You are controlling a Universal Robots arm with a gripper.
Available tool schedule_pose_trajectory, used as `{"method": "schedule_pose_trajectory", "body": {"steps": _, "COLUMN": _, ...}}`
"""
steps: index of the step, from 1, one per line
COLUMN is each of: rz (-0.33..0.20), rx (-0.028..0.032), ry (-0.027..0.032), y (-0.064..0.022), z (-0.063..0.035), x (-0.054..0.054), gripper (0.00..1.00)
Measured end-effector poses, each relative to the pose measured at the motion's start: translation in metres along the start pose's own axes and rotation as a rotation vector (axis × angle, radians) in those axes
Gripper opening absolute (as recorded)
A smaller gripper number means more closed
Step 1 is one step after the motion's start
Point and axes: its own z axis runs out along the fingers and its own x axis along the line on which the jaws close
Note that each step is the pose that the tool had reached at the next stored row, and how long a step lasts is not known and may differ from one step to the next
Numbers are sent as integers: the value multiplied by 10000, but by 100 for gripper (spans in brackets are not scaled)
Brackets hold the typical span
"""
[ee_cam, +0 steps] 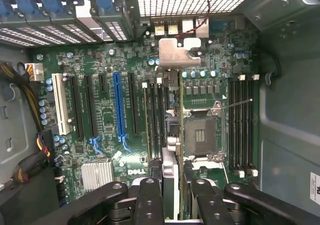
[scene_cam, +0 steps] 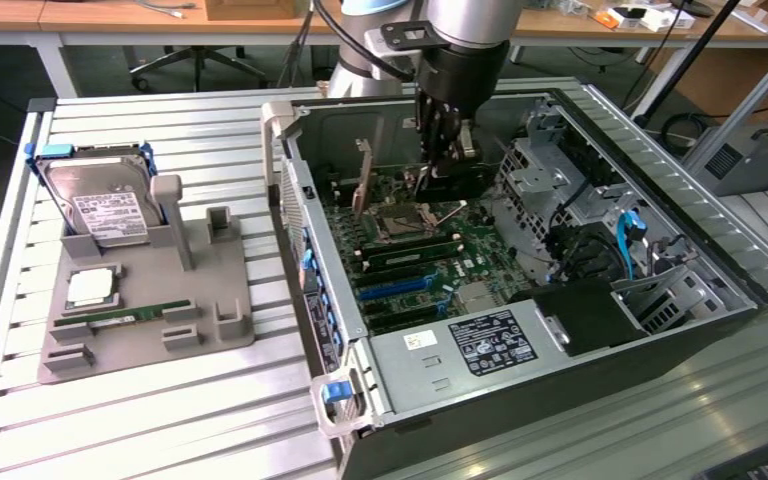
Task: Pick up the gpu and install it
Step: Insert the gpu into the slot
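GPU (ee_cam: 169,135): clamped edge-on between the fingers of the gripper (ee_cam: 170,195), held upright inside the open case (scene_cam: 744,290), directly below the wrist. Long axis parallel to the motherboard (ee_cam: 107,120) slots; bracket (ee_cam: 178,52) at the far end, toward the rear wall.

We see even, diffuse overhead room light in the exterior view, bright on the ribbed table (scene_cam: 157,420), with soft short shadows. The open computer case (scene_cam: 704,300) falls dim toward its 3 o'clock wall. In the wrist view the motherboard (ee_cam: 107,117) is evenly lit and sharp, a white glare burns at 12 o'clock on the vent grille (ee_cam: 190,0), and the near black fingers (ee_cam: 150,200) at 6 o'clock look soft.
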Motion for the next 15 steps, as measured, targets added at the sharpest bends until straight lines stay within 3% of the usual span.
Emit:
{"method": "schedule_pose_trajectory", "body": {"steps": 1, "rz": 0, "rx": -20, "ry": 1, "y": -1, "z": 1, "x": 0, "gripper": 27}}
{"method": "schedule_pose_trajectory", "body": {"steps": 3, "rz": 4, "rx": -184, "ry": 12, "y": 0, "z": 4, "x": 0, "gripper": 27}}
{"method": "schedule_pose_trajectory", "body": {"steps": 15, "rz": 5, "rx": -183, "ry": 9, "y": 3, "z": 30, "x": 82, "gripper": 27}}
